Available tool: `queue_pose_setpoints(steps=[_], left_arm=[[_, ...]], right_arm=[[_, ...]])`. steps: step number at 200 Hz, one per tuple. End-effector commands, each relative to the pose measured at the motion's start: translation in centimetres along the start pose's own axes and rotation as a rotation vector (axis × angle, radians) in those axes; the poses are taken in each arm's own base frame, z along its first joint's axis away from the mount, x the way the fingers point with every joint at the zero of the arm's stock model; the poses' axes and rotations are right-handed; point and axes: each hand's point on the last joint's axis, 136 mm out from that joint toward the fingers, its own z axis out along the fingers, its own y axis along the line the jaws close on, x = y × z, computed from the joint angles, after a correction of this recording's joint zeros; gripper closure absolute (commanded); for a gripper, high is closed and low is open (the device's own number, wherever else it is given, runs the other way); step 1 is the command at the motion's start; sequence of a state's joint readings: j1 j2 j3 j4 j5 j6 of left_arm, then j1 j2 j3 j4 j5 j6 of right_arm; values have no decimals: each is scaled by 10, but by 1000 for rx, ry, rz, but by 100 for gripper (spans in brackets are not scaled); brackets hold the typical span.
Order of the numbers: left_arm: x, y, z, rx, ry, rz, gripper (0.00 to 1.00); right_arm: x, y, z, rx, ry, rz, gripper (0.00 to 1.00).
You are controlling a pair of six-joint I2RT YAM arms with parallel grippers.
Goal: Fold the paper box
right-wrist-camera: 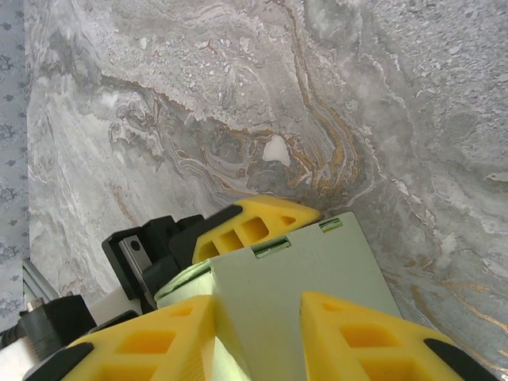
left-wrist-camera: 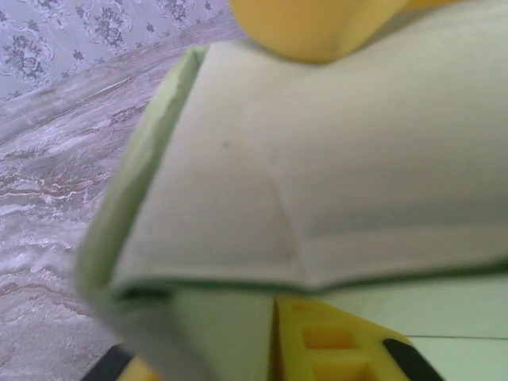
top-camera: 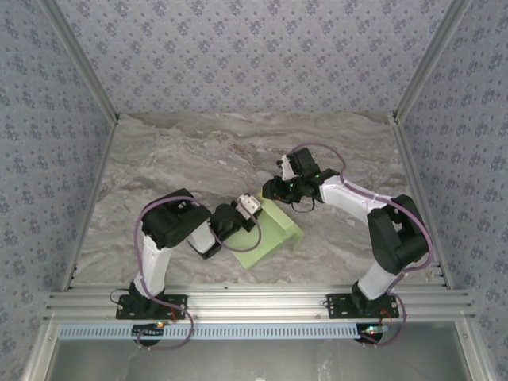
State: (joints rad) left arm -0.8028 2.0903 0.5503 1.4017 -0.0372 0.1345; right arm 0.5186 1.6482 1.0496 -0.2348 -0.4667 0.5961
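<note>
Diagonally, the paper box [top-camera: 274,234], long axis seemingly near-left to far-right.

Soft, even light; the paper box [left-wrist-camera: 238,198] looks blurred.

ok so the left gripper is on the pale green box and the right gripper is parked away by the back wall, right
No: the left gripper is on the paper box, but the right gripper is at the box too, not by the back wall, as the right wrist view shows.
</note>
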Motion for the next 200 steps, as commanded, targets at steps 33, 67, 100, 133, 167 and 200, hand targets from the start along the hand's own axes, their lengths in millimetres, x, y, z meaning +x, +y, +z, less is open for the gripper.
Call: queue_pose_setpoints(steps=[33, 67, 100, 133, 167, 200], left_arm=[[15, 14, 8, -93, 31, -19, 90], [22, 24, 12, -171, 46, -35, 93], [20, 27, 12, -188, 41, -55, 92], [10, 25, 8, -169, 21, -64, 90], [1, 24, 4, -150, 3, -67, 79], [-20, 7, 0, -31, -49, -71, 52]], right_arm=[[44, -40, 10, 191, 59, 130, 66], [52, -33, 8, 206, 11, 161, 67], [53, -23, 0, 184, -25, 165, 67], [39, -24, -8, 132, -35, 157, 67], [20, -21, -24, 62, -63, 84, 66], [22, -25, -19, 60, -59, 22, 67]])
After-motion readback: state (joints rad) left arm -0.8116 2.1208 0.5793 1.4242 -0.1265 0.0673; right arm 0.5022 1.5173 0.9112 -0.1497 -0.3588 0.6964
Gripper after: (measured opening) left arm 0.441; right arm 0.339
